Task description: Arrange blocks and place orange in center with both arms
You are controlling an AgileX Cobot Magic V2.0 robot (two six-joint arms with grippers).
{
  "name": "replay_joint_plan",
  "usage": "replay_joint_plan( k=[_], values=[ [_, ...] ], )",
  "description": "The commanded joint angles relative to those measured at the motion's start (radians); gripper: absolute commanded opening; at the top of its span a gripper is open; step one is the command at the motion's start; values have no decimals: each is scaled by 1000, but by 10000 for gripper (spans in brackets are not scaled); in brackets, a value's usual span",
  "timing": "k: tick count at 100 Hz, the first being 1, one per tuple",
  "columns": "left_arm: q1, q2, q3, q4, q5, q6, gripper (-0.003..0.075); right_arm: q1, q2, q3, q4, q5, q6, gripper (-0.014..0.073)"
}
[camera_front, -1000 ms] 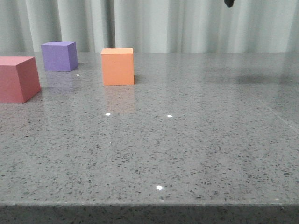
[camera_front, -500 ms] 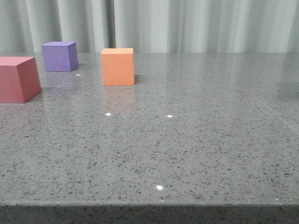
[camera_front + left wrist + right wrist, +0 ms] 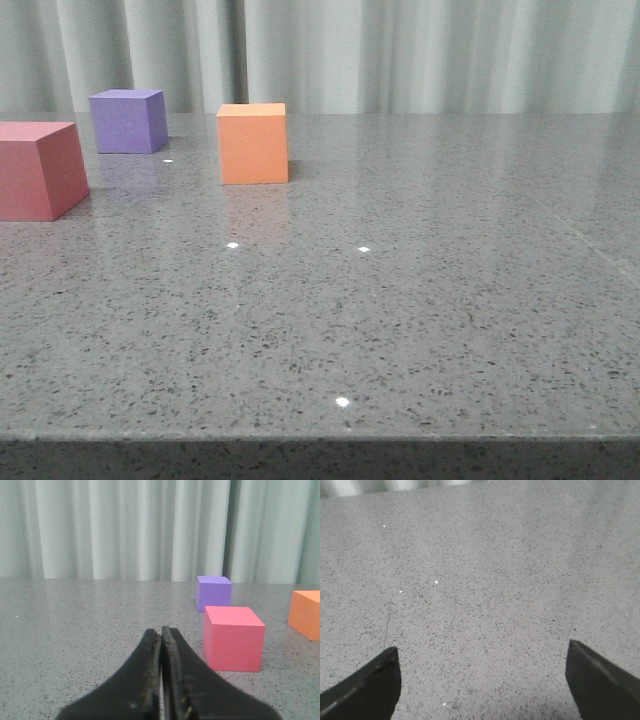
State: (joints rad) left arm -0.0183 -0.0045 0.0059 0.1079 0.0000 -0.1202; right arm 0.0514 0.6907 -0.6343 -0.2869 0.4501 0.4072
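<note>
A speckled grey stone surface (image 3: 400, 320) fills the front view, with pale pleated curtains (image 3: 400, 55) hanging behind it. Three matte cubes sit on the left part of the surface, all resting flat and apart from one another. Farthest left, cut off by the edge of the view, is the pink-red cube (image 3: 38, 168), the nearest of the three to the camera. Behind it and a little to the right stands the purple cube (image 3: 127, 120), close to the curtains. Farther right, about a third of the way across the view, stands the orange cube (image 3: 253, 143), with a faint reflection of it on the polished surface just in front. The right half of the surface holds only small bright glints of light. No arm shows in the front view. In the left wrist view, the left pincer (image 3: 161, 635) hangs low over the surface with its two black fingers pressed together, nothing between them; the pink-red cube (image 3: 232, 637) sits just beyond and to one side of the tips, the purple cube (image 3: 214, 593) behind it, and the orange cube (image 3: 306, 614) at the edge of the picture. In the right wrist view, the right pincer (image 3: 482, 677) looks down on bare speckled surface (image 3: 480, 580), its fingers spread wide apart and holding nothing.
</note>
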Motion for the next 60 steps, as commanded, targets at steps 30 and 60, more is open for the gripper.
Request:
replay_joint_plan(
  k=[30,60],
  values=[
    [1,-32,43,-2,-80,-11,-20,-9,-245,64,-66,80,-3,650],
    [1,-32,43,-2,-80,-11,-20,-9,-262,64,-75,104,-3,218]
  ],
)
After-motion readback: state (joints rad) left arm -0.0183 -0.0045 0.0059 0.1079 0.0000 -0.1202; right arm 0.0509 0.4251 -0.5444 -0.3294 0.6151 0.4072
